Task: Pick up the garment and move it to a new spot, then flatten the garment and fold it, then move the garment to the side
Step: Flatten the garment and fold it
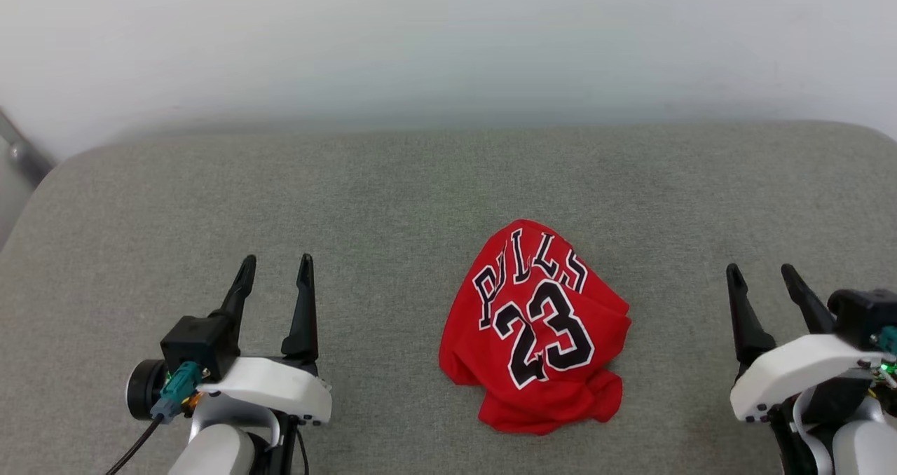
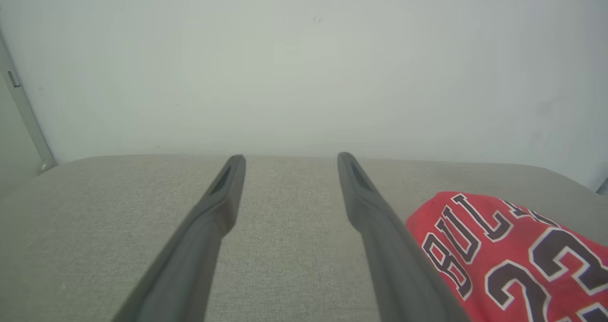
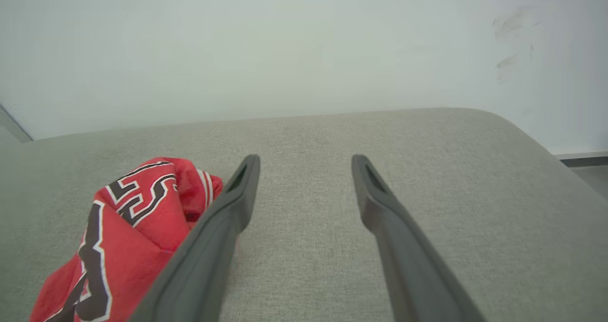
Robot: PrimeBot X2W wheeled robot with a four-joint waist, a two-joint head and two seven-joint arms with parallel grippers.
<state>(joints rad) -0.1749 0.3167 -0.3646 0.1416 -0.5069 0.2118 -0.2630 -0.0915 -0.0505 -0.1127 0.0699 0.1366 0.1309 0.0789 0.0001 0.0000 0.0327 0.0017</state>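
Head view: at the near left, the left claw (image 1: 277,259) is seen spread and empty. The garment (image 1: 536,328) is found crumpled on the grey padded surface (image 1: 392,181), right of centre. The right claw (image 1: 760,268), likewise spread and empty, is judged slightly nearer to it.

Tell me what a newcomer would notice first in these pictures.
The crumpled red garment, black "BULLS" and 23 across it, stands out, bunched slightly right of centre on the grey padded surface. On either side, clear of it, the left claw and right claw stand open and empty near the head view's lower corners.
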